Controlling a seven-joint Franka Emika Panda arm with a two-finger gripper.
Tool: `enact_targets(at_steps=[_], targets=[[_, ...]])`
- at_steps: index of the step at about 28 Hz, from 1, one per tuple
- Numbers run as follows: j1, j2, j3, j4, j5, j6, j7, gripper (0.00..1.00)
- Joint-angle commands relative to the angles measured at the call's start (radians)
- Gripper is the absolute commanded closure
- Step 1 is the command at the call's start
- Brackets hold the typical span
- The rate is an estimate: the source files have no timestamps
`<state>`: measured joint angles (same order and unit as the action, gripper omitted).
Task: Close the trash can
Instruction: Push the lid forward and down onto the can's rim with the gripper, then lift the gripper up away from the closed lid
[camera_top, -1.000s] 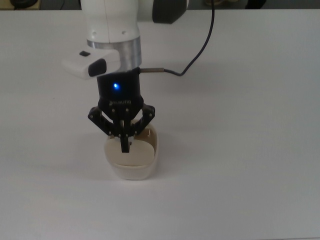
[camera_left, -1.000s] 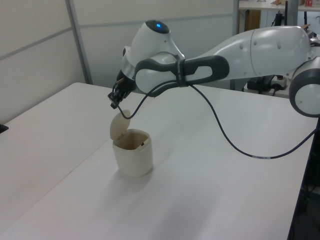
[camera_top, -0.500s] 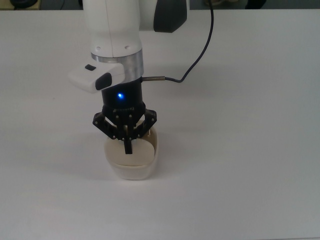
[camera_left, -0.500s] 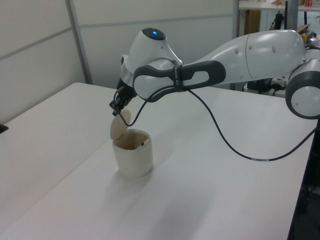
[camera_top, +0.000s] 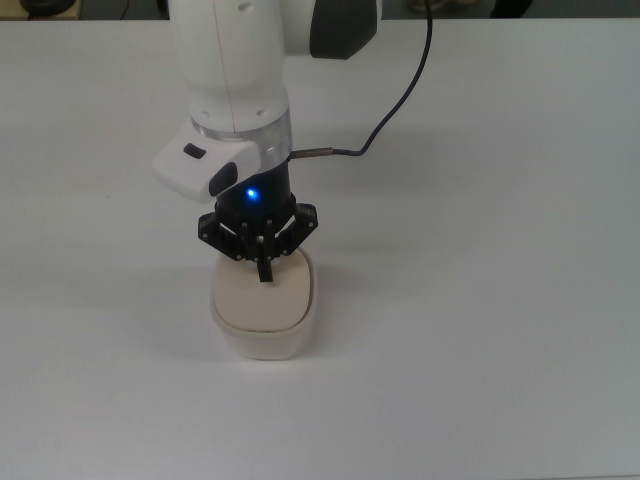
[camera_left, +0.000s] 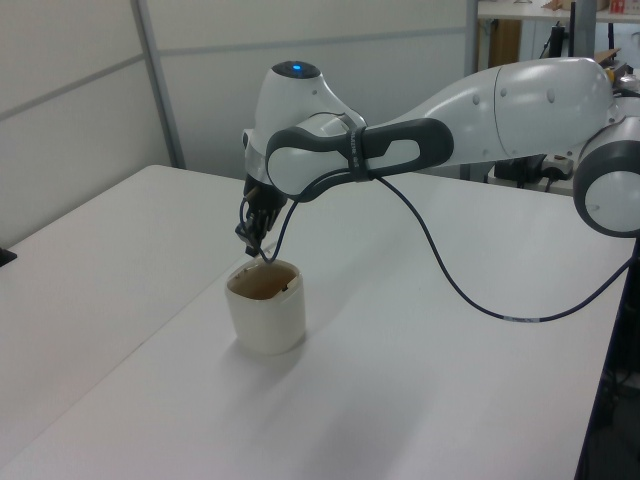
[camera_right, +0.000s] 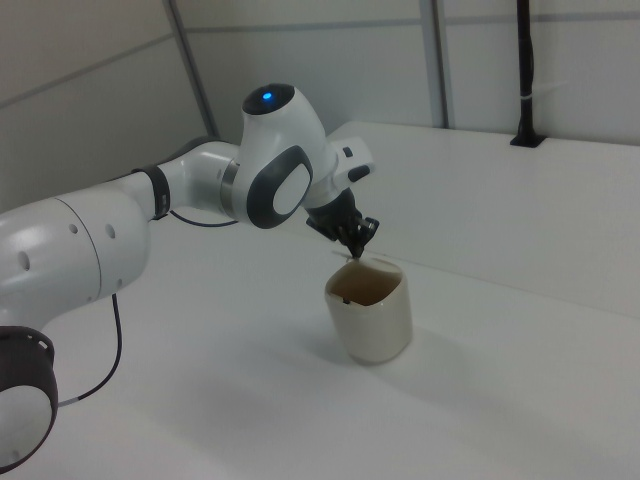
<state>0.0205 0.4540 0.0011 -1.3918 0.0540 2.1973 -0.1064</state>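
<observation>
While the trash can (camera_top: 263, 312) stands on the white surface (camera_top: 480, 330) nearest the top view's bottom edge, its flat lid (camera_top: 262, 298) is tilted up above the rim, still partly open. Directly above the lid's far edge, the end effector (camera_top: 264, 270) points down at a slant, fingers pressed together, the tip apparently touching the lid there. Beyond, the arm's black cable (camera_top: 400, 95) trails away.

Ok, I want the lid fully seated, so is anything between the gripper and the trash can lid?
Nothing visible. The gripper sits right over the far edge of the trash can, its tip at the lid, which is still tilted up, partly open. The table around the can is bare.
</observation>
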Motion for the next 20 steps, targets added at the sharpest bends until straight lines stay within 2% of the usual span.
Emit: enact_targets(at_steps=[1,9,20], targets=[[0.003,-0.023,-0.007,-0.032,0.0,-0.089,-0.053,1.0],[0.003,-0.017,-0.01,-0.084,-0.005,-0.102,-0.058,1.0],[0.001,0.023,-0.01,-0.088,-0.019,-0.1,-0.058,1.0]])
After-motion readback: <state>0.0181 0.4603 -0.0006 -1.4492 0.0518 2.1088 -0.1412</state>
